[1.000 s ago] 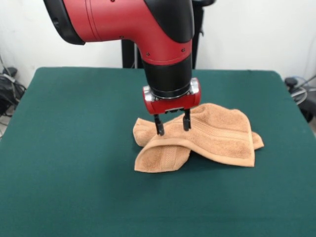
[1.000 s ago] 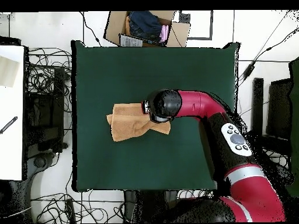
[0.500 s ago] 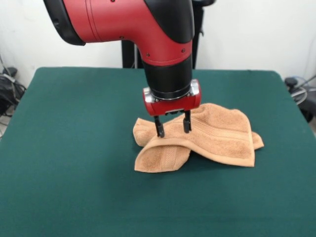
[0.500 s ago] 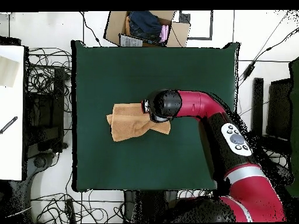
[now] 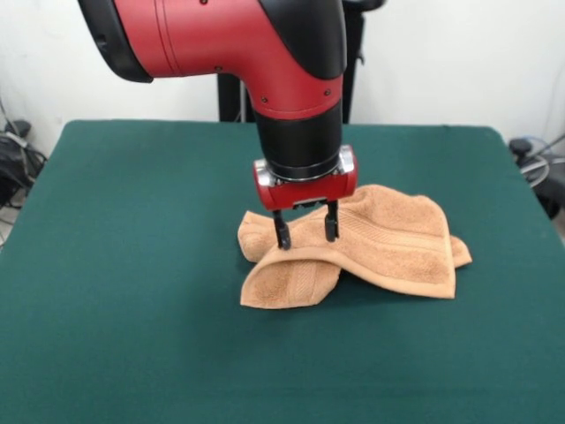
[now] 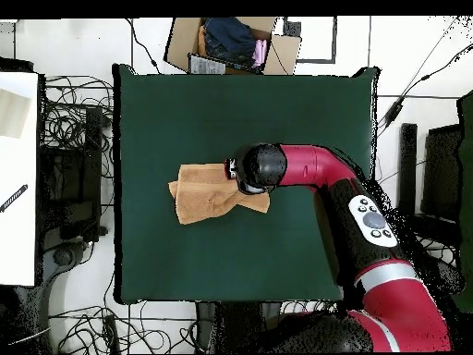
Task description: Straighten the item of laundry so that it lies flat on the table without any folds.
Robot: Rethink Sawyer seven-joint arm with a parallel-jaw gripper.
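Observation:
The item of laundry [image 5: 388,243], an orange-tan terry towel, lies rumpled near the middle of the green table [image 5: 132,230]. Its left part is folded over, and a ribbed band shows along the front flap. My gripper [image 5: 305,234] hangs straight down over that raised fold. It is open, with the two dark fingers [image 5: 282,235] spread and their tips at the cloth. In the overhead view the towel [image 6: 201,194] sits left of centre on the table [image 6: 231,111], and the arm's wrist [image 6: 256,168] covers the towel's right end and hides the gripper.
An open cardboard box [image 6: 231,42] with clothes stands beyond the table's top edge in the overhead view. Cables lie on the floor on both sides, and a white surface [image 6: 18,185] stands at the left. Green cloth surrounds the towel on all sides.
The gripper has barely moved in the front view. The towel has not moved.

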